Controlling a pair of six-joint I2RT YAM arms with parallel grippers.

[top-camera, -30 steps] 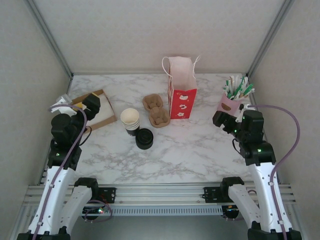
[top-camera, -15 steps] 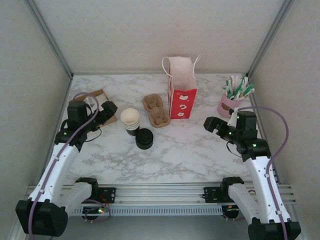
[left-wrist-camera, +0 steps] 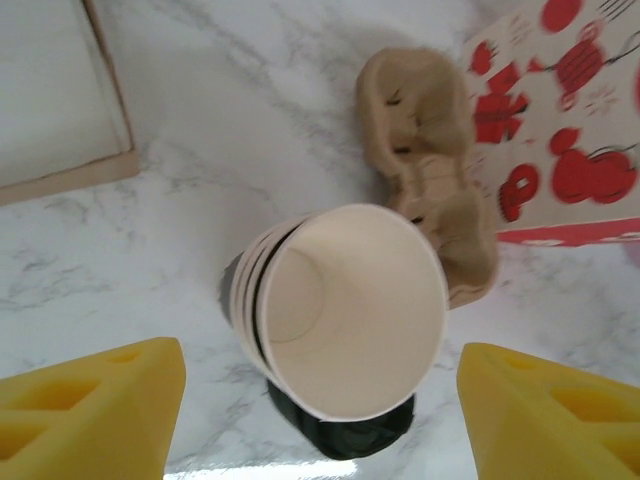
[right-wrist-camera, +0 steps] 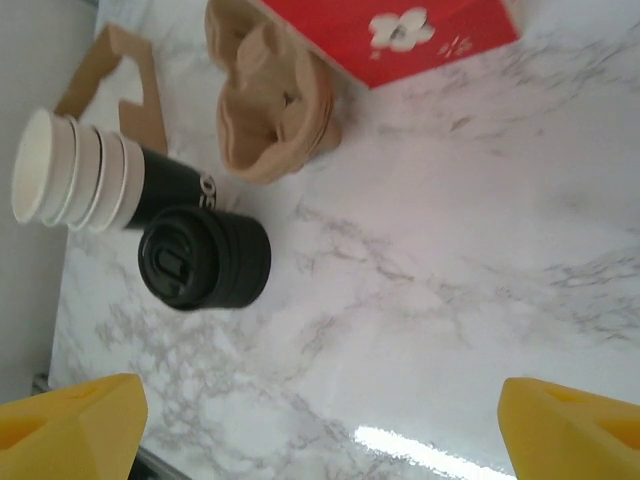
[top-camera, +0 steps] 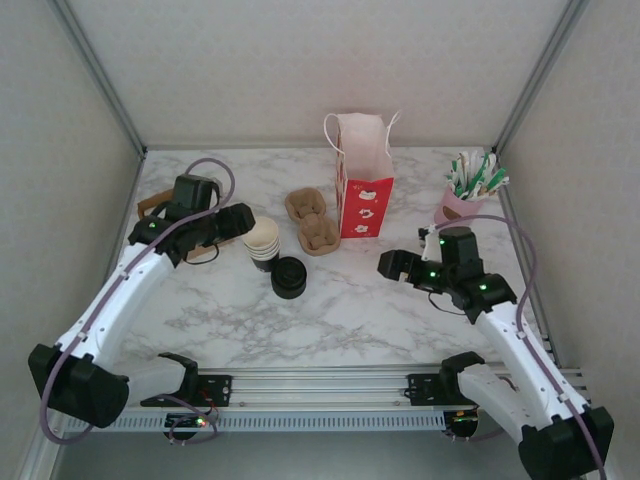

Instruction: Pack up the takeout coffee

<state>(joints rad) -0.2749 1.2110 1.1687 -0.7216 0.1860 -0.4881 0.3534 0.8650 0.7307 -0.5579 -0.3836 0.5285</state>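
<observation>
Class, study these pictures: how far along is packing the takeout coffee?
Done: nothing yet; the stack of black lids stands on the table, outside the red bag. In hand: both grippers are open and empty, the left gripper near the cup stack, the right gripper facing the lids. Left: probably grasping a cup and placing it in the bag.

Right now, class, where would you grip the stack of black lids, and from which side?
Grip the stack of lids around its dark side wall, coming from the right over bare table. It stands upright, and the stack of cups crowds its far left side. The open right gripper faces that free side.
</observation>
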